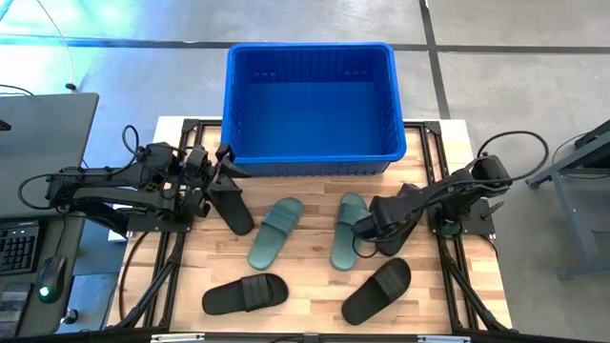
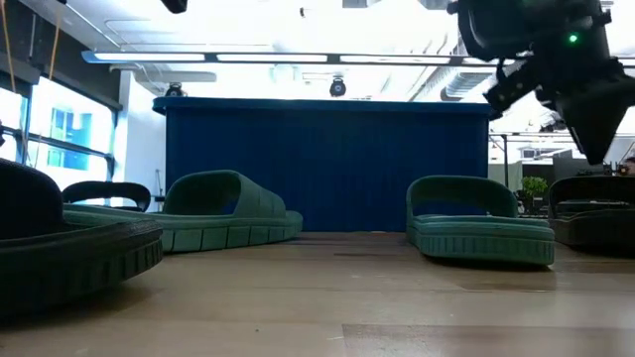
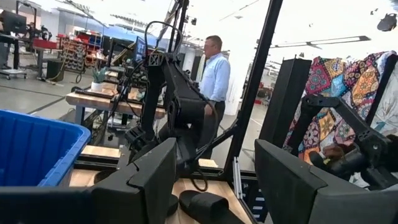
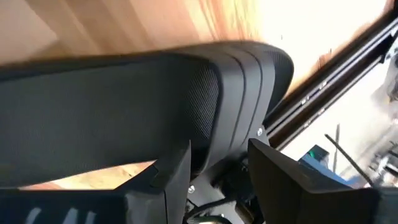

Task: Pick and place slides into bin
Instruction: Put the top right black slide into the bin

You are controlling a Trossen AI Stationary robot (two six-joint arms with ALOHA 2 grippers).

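Observation:
The blue bin (image 1: 310, 157) stands at the table's far middle. Two green slides (image 1: 276, 232) (image 1: 349, 229) lie sole-down at the centre. Black slides lie near the front (image 1: 245, 292) (image 1: 376, 291). Another black slide (image 1: 235, 208) lies by my left gripper (image 1: 221, 167), which is raised, open and empty, pointing level toward the table's right (image 3: 214, 180). My right gripper (image 1: 365, 229) is open and stands just above a fourth black slide (image 1: 393, 238). That slide fills the right wrist view (image 4: 155, 99), and the low view (image 2: 600, 139) shows the gripper above it.
The bin's near wall (image 2: 327, 164) rises behind the green slides (image 2: 223, 210) (image 2: 476, 223). A black slide (image 2: 69, 248) lies close to the table's near edge. A keyboard and mouse (image 1: 19, 252) sit left of the table. A person (image 3: 214, 81) stands in the room beyond.

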